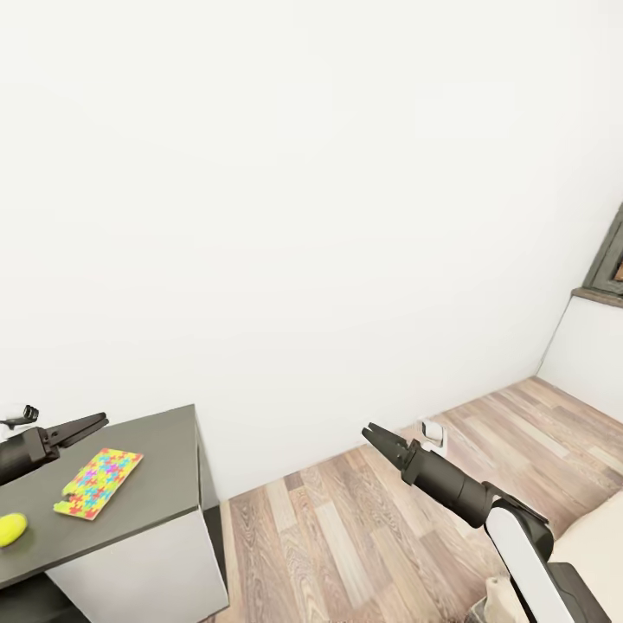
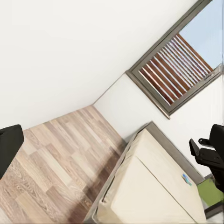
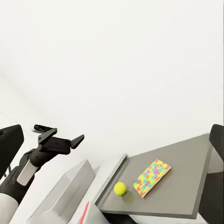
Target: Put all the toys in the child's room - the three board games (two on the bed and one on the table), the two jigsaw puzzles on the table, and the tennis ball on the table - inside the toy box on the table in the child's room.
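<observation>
From the head view, a dark grey flat tabletop [image 1: 138, 510] stands by the plain white wall [image 1: 303, 190]. On it lies a thin flat jigsaw puzzle [image 1: 99, 482] made of yellow, pink, blue and green pieces. A small yellow-green tennis ball [image 1: 12, 529] sits near the puzzle, not touching it. The black left tool [image 1: 93, 423] hangs over the tabletop, just beside the puzzle. Its fingers are spread open and hold nothing. The black right tool [image 1: 374, 435] is out over the brown wood-plank floor [image 1: 363, 528], well apart from the tabletop. Its fingers are spread open and hold nothing.

From the left wrist view, there is a big low bed with a plain beige mattress [image 2: 154, 186] on the wood floor. A window with brown slats [image 2: 179, 65] is in the wall behind it.

From the right wrist view, the ball and the puzzle lie near each other on the dark grey tabletop. The left tool is in the air beside it, empty.
</observation>
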`<state>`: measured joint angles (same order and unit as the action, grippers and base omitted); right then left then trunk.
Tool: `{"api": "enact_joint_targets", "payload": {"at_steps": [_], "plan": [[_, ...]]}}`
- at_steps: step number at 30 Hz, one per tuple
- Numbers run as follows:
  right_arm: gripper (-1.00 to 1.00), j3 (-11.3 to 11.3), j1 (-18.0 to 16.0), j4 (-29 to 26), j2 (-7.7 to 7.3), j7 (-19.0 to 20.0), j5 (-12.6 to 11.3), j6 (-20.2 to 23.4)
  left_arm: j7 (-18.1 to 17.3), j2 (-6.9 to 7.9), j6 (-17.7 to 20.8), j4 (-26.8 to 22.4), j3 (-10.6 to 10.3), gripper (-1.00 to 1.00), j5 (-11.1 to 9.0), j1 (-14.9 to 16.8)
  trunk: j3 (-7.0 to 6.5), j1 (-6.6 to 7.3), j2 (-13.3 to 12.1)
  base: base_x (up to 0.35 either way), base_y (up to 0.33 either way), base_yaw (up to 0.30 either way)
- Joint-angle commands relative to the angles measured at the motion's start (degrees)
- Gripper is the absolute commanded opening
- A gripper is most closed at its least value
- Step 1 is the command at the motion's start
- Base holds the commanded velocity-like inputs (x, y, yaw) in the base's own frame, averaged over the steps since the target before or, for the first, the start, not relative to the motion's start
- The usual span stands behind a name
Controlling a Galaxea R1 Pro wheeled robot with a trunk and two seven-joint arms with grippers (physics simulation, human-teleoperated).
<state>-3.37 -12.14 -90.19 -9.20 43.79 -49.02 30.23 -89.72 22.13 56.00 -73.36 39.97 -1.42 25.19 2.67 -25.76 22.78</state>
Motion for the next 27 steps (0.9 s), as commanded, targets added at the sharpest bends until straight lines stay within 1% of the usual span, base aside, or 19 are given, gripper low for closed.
{"api": "enact_joint_targets", "payload": {"at_steps": [1, 27], "plan": [[1.00, -0.06, -0.06, 0.02, -0.03, -0.10, -0.56, 0.44, -0.28, 0.02, 0.61, -0.03, 0.06, 1.00, 0.10, 0.03, 0.12, -0.03, 0.13, -0.138, -0.145, -0.279], [1.00, -0.04, -0.06, 0.02, -0.03, -0.27, -0.56, 0.44, -0.28, 0.02, 0.60, -0.03, 0.11, 1.00, 0.10, 0.03, -0.40, -0.03, 0.13, -0.181, -0.206, -0.279]]}}
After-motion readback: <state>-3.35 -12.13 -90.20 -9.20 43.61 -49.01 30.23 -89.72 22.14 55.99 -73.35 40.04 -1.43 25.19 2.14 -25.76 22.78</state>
